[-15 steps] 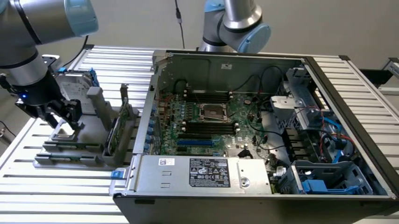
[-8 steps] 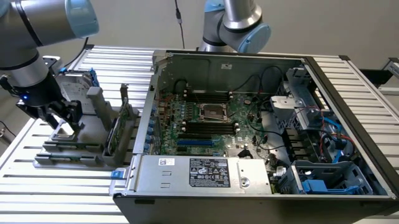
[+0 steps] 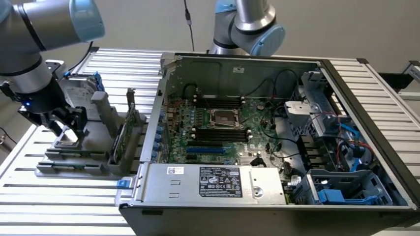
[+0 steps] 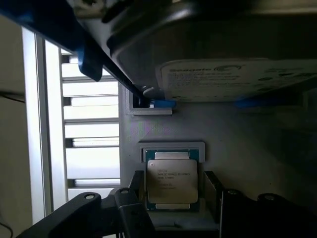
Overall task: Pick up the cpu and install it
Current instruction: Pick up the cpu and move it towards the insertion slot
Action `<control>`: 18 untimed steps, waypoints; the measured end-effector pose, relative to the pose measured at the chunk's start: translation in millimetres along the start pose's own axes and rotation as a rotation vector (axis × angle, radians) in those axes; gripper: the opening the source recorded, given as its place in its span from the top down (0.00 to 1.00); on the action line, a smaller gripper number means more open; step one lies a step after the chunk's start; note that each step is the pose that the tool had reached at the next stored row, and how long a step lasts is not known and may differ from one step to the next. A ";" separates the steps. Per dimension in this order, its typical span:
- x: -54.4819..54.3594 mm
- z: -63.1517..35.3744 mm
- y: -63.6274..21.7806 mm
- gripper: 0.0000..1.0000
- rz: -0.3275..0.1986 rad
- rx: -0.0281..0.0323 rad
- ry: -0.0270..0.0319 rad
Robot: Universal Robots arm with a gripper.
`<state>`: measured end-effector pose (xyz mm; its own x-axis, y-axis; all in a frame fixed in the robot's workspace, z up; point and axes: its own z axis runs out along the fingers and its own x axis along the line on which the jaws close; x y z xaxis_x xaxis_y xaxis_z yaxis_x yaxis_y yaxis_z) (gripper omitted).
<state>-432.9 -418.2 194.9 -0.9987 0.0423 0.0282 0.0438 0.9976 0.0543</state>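
The gripper [image 4: 173,191] hangs low over the cpu [image 4: 172,181], and its jaws are spread, with one dark finger [image 4: 132,208] at each of two opposite sides of the chip. The wrist view does not let me say if the fingers touch the edges already; on one side the finger seems just beside the green border, on the other side a small gap shows. The cpu lies flat, metal top up, in a gray seat [image 4: 171,148] of the gray fixture [image 3: 78,164], which stands on the slatted table [image 3: 59,196] at the exterior view's left. I judge the step in hand to be the grasp. To do it well, the jaws should close evenly on the two opposite edges, centred on the chip, so that it lifts level and does not tip or catch on the seat's rim. Just behind the seat stands the hard drive [image 4: 233,74] with its blue rail [image 4: 64,29], near enough that the lift should go straight up. Further away, at the exterior view's right, the computer case [image 3: 236,73] lies open, and the socket [image 3: 226,118] sits in the middle of the motherboard [image 3: 256,128], well apart from the gripper.
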 end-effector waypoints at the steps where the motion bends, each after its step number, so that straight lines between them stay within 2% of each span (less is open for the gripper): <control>1: -0.1 0.5 0.0 0.40 0.000 -0.0022 0.0018; 3: -0.1 1.2 0.0 0.40 0.000 -0.0042 0.0070; 6: 0.0 2.2 -0.1 0.40 -0.001 -0.0040 0.0135; 18: -0.1 3.4 -0.4 0.40 -0.019 -0.0014 0.0149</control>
<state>-432.9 -418.4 191.5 -0.9989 0.0223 0.0420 0.0247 0.9981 0.0564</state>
